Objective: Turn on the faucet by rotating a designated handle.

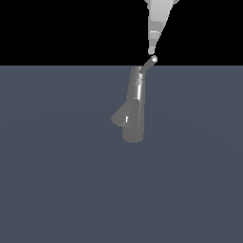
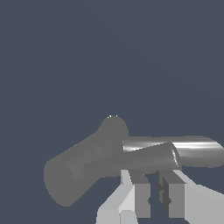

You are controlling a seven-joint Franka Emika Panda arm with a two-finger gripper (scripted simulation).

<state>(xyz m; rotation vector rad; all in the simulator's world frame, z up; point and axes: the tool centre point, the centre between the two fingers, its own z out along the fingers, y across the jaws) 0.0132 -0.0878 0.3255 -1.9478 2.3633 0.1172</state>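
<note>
Fingers point(image 2: 151, 192) sit nearly closed with only a slim gap, grasping nothing; I have them just beside the handle point(image 1: 148, 64) tip so they can push it. My judgement: the lever atop the faucet point(image 1: 134, 107) needs a sideways shove.

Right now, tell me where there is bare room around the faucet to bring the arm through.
In the exterior view, the grey floor lies bare on both sides of the faucet and in front of it. It is crowded only at the column's top, where the gripper hangs right above the handle.
</note>
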